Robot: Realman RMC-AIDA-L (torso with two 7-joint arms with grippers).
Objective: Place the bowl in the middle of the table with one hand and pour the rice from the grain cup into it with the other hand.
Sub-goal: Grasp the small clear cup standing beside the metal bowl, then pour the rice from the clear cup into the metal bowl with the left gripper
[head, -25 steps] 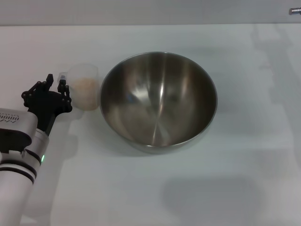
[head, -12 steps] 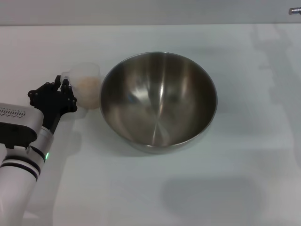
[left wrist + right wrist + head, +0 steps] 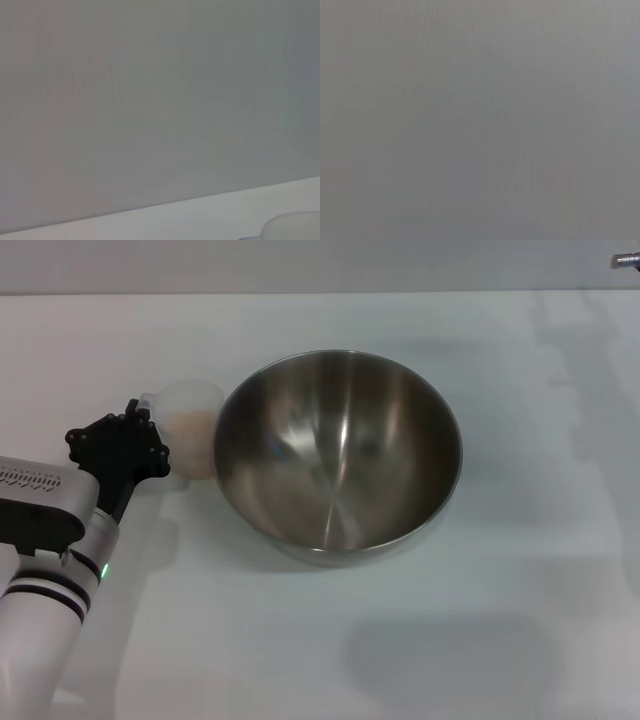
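The bowl (image 3: pixel 338 455) is a large shiny steel one standing upright and empty near the middle of the white table (image 3: pixel 500 620). The grain cup (image 3: pixel 190 428) is small and clear, holds pale rice (image 3: pixel 190 424), and stands against the bowl's left side. My left gripper (image 3: pixel 135 425) is at the cup's left side, touching or nearly touching its handle. A pale rim of the cup (image 3: pixel 295 226) shows at the edge of the left wrist view. My right gripper is out of view; the right wrist view shows only plain grey.
A grey wall (image 3: pixel 300 265) runs along the table's far edge. A small metal part (image 3: pixel 627 260) sticks in at the far right corner. White tabletop stretches in front of and to the right of the bowl.
My left gripper has moved right and slightly forward, closing in on the cup's handle. The cup has shifted slightly right toward the bowl. The bowl has not moved.
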